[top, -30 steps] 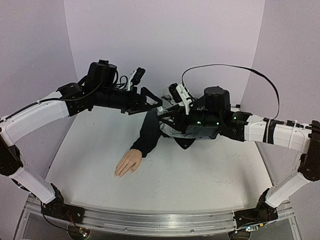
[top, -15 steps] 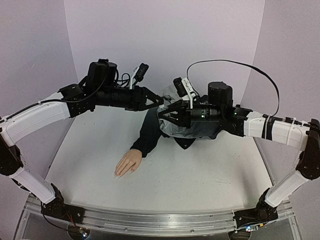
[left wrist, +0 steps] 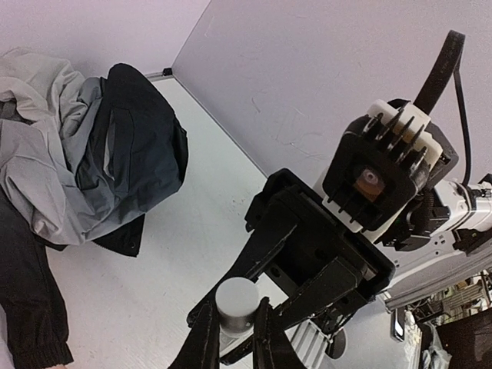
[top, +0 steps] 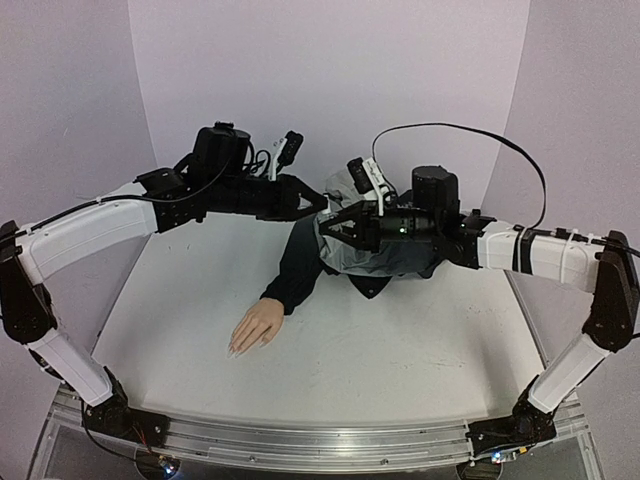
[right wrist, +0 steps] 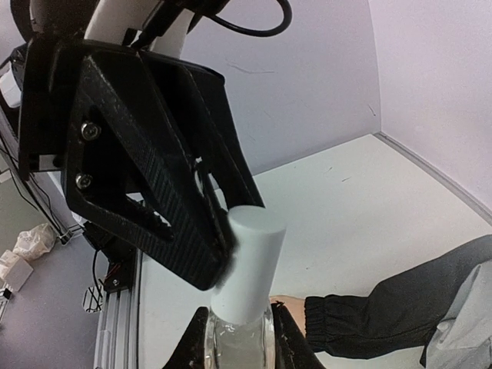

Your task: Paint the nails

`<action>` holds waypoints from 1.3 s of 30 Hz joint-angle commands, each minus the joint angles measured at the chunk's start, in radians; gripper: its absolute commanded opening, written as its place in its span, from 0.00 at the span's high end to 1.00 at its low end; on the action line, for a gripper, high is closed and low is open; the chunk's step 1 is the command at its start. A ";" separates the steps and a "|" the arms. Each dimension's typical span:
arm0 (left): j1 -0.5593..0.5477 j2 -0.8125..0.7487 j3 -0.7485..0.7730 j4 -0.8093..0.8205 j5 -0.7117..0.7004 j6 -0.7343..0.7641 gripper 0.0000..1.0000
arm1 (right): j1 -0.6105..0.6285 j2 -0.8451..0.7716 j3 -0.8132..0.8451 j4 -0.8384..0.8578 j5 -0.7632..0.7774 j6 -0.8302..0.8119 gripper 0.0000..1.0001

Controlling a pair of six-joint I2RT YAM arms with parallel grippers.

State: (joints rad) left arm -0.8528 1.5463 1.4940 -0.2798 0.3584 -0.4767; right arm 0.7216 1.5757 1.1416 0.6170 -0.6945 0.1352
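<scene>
Above the back of the table my two grippers meet tip to tip. My right gripper (right wrist: 239, 340) is shut on a small clear glass bottle (right wrist: 239, 352). The bottle's white cylindrical cap (right wrist: 250, 257) points at my left gripper (left wrist: 234, 332), which is shut on that cap (left wrist: 237, 302). From the top view the left gripper (top: 320, 208) and right gripper (top: 332, 223) touch, and the bottle is hidden between them. The flesh-coloured mannequin hand (top: 258, 326) lies palm down on the table below, fingers toward the front left. Its nails (top: 233, 350) are too small to make out.
A dark sleeve (top: 296, 262) runs from the hand back to a heap of grey and dark clothing (top: 385, 262) under the right arm. Lilac walls close the back and both sides. A metal rail (top: 300, 440) lines the near edge.
My left gripper was open and has shut on the white cap. The right gripper has swung level, and the left arm has moved right.
</scene>
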 commanded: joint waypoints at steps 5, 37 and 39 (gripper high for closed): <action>-0.017 0.062 0.082 0.047 -0.084 0.000 0.94 | 0.009 0.004 0.055 0.090 0.319 -0.017 1.00; 0.004 -0.060 0.066 -0.129 0.006 -0.122 0.54 | 0.101 -0.077 0.020 -0.009 0.225 -0.174 1.00; 0.004 -0.058 0.072 -0.144 0.000 -0.114 0.58 | 0.101 -0.077 0.024 -0.010 0.226 -0.175 1.00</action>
State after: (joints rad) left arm -0.8505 1.5158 1.5372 -0.4095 0.3389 -0.5987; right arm 0.8215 1.5482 1.1416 0.5697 -0.4316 -0.0479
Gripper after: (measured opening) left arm 0.448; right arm 0.221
